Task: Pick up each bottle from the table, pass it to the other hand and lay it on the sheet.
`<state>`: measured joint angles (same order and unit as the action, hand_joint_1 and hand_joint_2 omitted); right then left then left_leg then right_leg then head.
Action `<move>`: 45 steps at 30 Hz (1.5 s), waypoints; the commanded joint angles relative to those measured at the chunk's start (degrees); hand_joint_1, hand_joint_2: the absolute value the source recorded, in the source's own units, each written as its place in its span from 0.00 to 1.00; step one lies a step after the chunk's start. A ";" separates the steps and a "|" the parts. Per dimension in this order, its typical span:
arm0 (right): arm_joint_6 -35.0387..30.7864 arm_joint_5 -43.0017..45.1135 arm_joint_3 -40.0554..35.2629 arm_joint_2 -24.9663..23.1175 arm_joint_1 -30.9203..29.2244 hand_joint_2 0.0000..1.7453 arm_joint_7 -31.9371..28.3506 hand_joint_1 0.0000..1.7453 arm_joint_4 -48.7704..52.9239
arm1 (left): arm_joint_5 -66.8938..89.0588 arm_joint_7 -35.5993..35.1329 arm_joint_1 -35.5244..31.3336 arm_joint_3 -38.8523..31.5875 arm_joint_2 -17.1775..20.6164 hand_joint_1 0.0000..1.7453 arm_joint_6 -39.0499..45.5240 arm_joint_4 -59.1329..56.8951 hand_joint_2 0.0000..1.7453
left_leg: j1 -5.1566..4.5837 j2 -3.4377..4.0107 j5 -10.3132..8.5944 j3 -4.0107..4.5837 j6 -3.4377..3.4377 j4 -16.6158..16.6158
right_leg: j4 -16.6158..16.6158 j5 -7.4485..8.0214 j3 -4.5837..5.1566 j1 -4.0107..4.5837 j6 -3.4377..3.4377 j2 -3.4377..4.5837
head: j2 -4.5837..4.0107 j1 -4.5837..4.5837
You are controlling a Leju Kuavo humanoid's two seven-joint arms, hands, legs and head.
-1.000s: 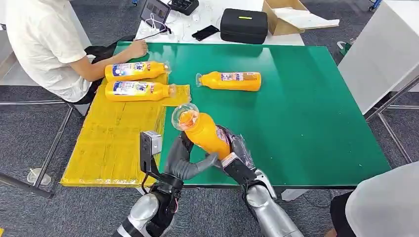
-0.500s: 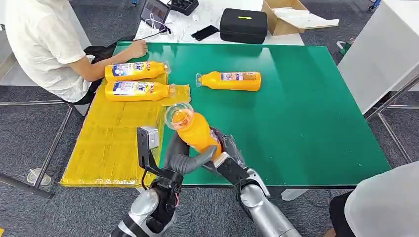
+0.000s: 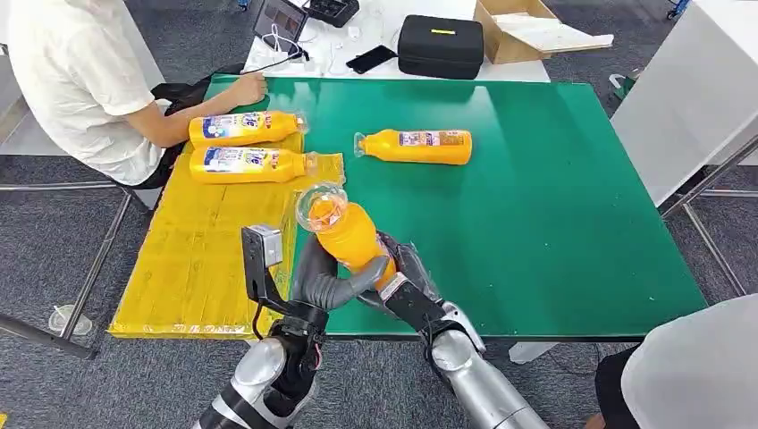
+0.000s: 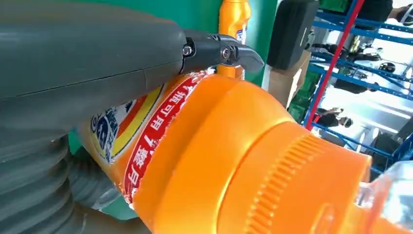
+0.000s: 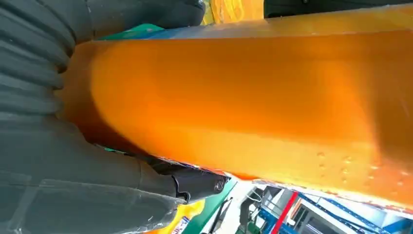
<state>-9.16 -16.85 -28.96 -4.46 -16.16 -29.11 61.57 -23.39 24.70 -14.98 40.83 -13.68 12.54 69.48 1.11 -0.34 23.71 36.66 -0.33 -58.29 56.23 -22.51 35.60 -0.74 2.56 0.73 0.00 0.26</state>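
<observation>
1. Near table edge, mid-air: orange bottle [image 3: 347, 234] held in the right hand, clear cap end tilted up and away from the robot, base down toward the hands.
2. Left hand [image 3: 332, 279]: thumb and fingers open around the bottle's lower body from the left. Left wrist view confirms it: grey thumb across the label, a dark finger [image 4: 221, 51] stretched out straight past the bottle.
3. Right hand [image 3: 404, 282]: grips the same bottle from the right and below, near the base. Right wrist view has its fingers [image 5: 195, 183] closed along the orange body [image 5: 243, 107]. So only the right hand grips it, the left has yet to close.
4. Held bottle hangs over the seam where the yellow sheet [image 3: 201, 259] meets the bare green table [image 3: 554, 232]; not touching either.
5. Further out on the sheet: two bottles lying flat, side by side, caps pointing right: nearer one [image 3: 252, 164], farther one [image 3: 243, 129].
6. Right of those, on bare green: one more bottle [image 3: 416, 146] lying flat, cap pointing left, well apart from the sheet.
7. Far left: seated person [image 3: 76, 85], one hand resting on the table's far corner.
8. Beyond the green table: black case [image 3: 441, 46], cardboard box [image 3: 527, 29], tablet [image 3: 280, 20].
</observation>
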 commanded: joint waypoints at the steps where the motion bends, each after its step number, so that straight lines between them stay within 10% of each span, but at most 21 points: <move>1: 0.65 0.13 -2.51 0.16 -2.78 1.00 0.30 1.00 -4.01 | 0.24 0.12 -2.48 0.86 0.71 1.00 0.22 -2.63 1.00 | -0.02 0.05 0.02 -0.15 -0.03 0.03 | -0.02 -0.02 -0.13 0.01 -0.06 -0.01 | 0.00 0.00; 9: 2.03 2.57 -2.19 -0.53 -2.84 1.00 -0.19 0.76 -4.77 | -2.23 -0.61 -1.80 0.47 0.97 1.00 -2.63 -2.04 1.00 | -0.03 0.09 0.06 -0.24 -0.04 0.03 | 0.00 -0.06 -0.21 0.01 -0.09 0.00 | 0.00 -0.02; 10: 2.24 3.40 -1.78 -0.87 -2.66 1.00 -0.21 0.11 -4.67 | -2.23 -0.60 -1.83 0.43 1.03 1.00 -2.64 -2.16 1.00 | -0.03 0.07 0.03 -0.16 -0.03 0.04 | -0.01 -0.03 -0.13 -0.01 -0.07 0.00 | 0.00 0.00; 11: 2.32 4.01 -1.50 -1.06 -2.45 1.00 -0.19 0.00 -4.47 | -2.50 -0.58 -1.74 0.14 0.96 1.00 -2.62 -2.23 1.00 | -0.03 0.09 0.07 -0.27 -0.04 0.04 | -0.01 -0.06 -0.24 0.01 -0.10 0.00 | 0.00 -0.02; 36: -7.26 8.16 3.21 -2.95 2.50 1.00 -2.93 0.00 -0.68 | 8.84 0.48 -1.80 1.54 3.78 1.00 4.79 -0.81 1.00 | -0.04 0.06 0.05 -0.24 -0.04 0.05 | -0.01 -0.06 -0.20 -0.01 -0.09 -0.03 | 0.00 -0.02; 37: -9.86 7.87 4.45 -3.04 3.50 0.00 -3.68 0.00 -0.09 | 10.33 0.32 -1.50 1.14 4.57 1.00 5.43 -0.11 1.00 | -0.02 0.02 0.02 -0.14 -0.03 0.05 | -0.02 -0.04 -0.12 0.00 -0.07 -0.05 | 0.00 -0.02; 45: -26.94 2.77 17.52 -0.46 14.31 0.00 -10.89 0.00 18.54 | 31.06 -1.05 2.88 -8.88 11.09 1.00 12.63 5.63 1.00 | -0.07 0.02 0.15 -0.49 -0.04 0.11 | -0.01 -0.20 -0.43 -0.02 -0.16 -0.10 | 0.00 -0.02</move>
<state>-27.83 -10.95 -23.27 -7.02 -10.09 -36.79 63.61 -5.74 25.11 -13.76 39.28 -10.27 20.18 71.56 1.12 -0.34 23.72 36.70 -0.33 -58.29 56.24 -22.51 35.66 -0.74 2.56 0.74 0.00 0.24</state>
